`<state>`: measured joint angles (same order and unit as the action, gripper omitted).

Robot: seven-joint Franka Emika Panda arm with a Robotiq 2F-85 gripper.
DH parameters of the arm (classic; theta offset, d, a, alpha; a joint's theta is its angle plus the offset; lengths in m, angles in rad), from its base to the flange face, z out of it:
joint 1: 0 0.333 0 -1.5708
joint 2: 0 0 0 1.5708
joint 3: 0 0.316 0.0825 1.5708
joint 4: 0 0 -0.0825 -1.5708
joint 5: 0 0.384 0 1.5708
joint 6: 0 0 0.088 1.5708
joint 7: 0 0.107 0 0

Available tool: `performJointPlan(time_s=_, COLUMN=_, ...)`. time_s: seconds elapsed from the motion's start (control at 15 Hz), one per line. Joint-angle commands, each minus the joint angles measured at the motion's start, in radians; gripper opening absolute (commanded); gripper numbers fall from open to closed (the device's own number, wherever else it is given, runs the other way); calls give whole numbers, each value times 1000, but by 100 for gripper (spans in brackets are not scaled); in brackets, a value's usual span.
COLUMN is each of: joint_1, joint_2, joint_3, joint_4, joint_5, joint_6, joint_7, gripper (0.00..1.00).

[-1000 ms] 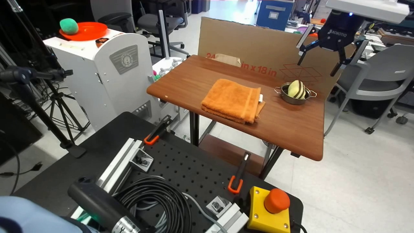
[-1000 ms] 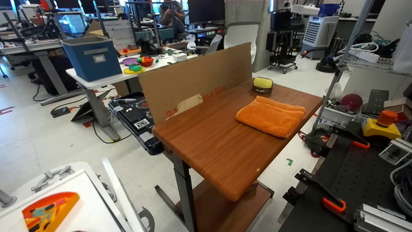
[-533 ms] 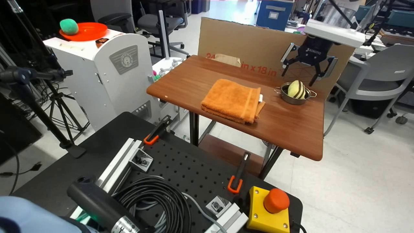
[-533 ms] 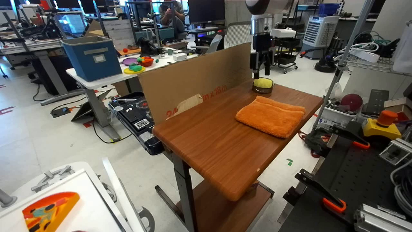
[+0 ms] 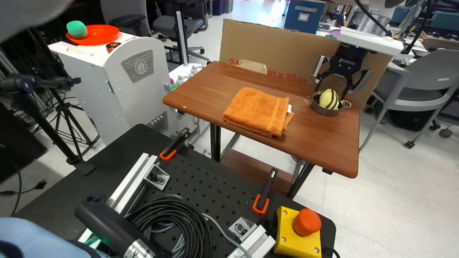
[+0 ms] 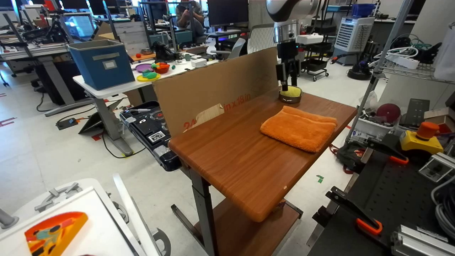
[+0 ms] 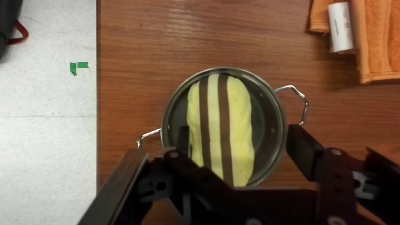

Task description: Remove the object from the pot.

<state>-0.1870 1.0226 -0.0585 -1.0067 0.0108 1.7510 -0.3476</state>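
Striped toy (image 7: 220, 129) is in the pot (image 7: 268, 109), lying off-centre, closer to the wall on the left of the wrist view, its top standing above the rim; pot stands on the tabletop (image 7: 134, 68), apart from the orange towel (image 5: 256, 111); pincer (image 7: 240, 136) is spread wide over the toy, gripping nothing; in the wrist view one finger (image 7: 183, 137) shows inside the rim beside the toy's flank, the opposite one lines up with the far rim; can't tell if either touches. Handling guess: stuffed cloth, so light, squashy, low slip risk, hard to damage; expect it to give a fair bit before the hold firms up, so squeeze past first contact. Best grab is flank to flank across the stripes, about mid-length; pincer lines up that way; get below the bulge, not just the crown, or it may peel out. Pot looks like thin metal, probably light; a finger snagging the rim could drag or tip it; bring both inside before squeezing, then lift straight up.
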Motion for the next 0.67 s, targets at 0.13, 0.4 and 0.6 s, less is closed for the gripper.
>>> performJointPlan(time_s=0.13, joint_1=-5, joint_2=59, joint_3=1, joint_4=91, joint_5=-56, joint_6=-70, joint_7=-1, gripper=34)
performJointPlan(time_s=0.4, joint_1=-1, joint_2=68, joint_3=-8, joint_4=98, joint_5=-99, joint_6=-83, joint_7=-1, gripper=5)
performJointPlan(time_s=0.6, joint_1=6, joint_2=17, joint_3=-9, joint_4=57, joint_5=-106, joint_6=-97, joint_7=-21, gripper=3)
